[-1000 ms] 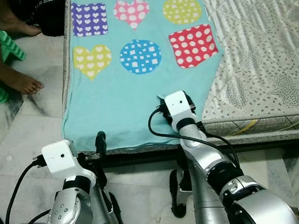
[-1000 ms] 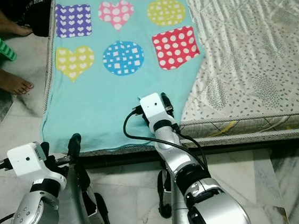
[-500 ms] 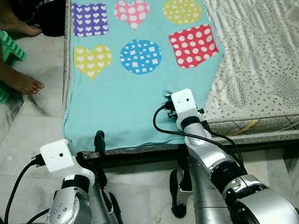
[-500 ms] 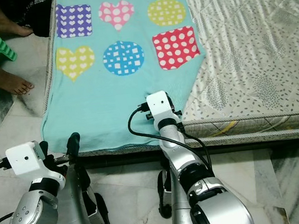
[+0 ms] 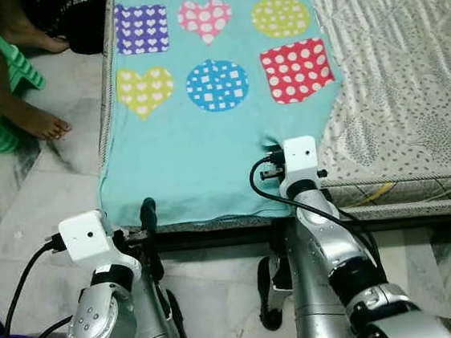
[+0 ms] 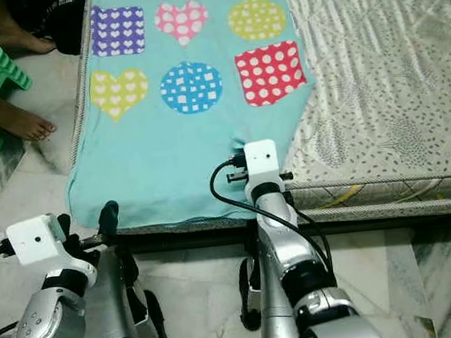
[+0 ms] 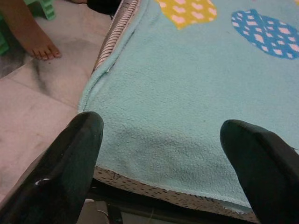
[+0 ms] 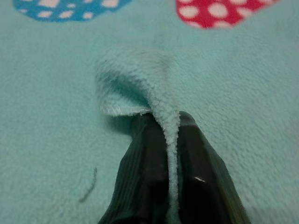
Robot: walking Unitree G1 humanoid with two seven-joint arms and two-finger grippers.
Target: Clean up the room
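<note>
The right hand (image 8: 170, 140) pinches a fold of the turquoise blanket (image 5: 207, 151) on the bed (image 5: 409, 77); the left hand (image 7: 163, 158) hovers wide open at the blanket's edge.

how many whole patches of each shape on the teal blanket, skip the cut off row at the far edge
On the teal fleece blanket:
hearts: 2 (pink heart, yellow heart)
circles: 2 (yellow-green circle, blue circle)
squares: 2 (purple square, red square)
total: 6
</note>
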